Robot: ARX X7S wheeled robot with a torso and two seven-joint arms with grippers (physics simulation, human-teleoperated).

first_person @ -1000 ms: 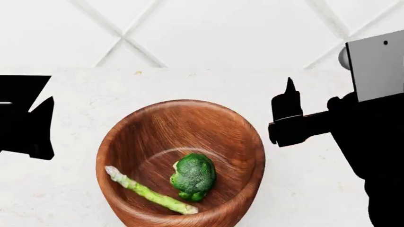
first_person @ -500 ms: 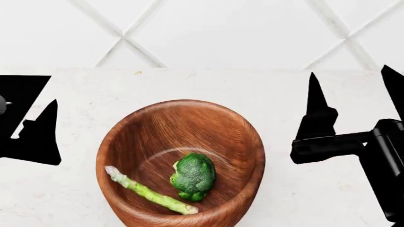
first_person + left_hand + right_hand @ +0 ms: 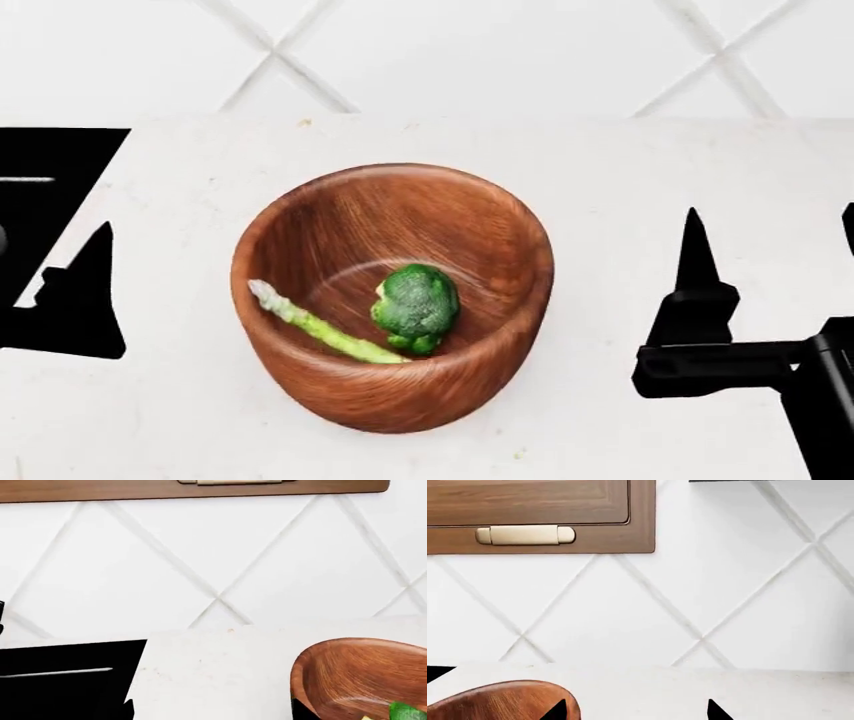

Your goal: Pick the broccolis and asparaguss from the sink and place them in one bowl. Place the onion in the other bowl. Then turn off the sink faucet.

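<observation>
The view is pulling back: the bowl (image 3: 395, 300) is now sitting farther off, and the right gripper (image 3: 767, 240) is dropping lower right, fingers spread, empty. Broccoli (image 3: 415, 299) and asparagus (image 3: 320, 326) are lying inside the bowl. Left gripper (image 3: 60, 285): state indeterminable. Onion and faucet are showing nowhere. No legible markings.

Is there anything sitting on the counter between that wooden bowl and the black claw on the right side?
Nothing. In the head view, only bare white countertop separates the round brown wooden bowl from the right end effector.
</observation>
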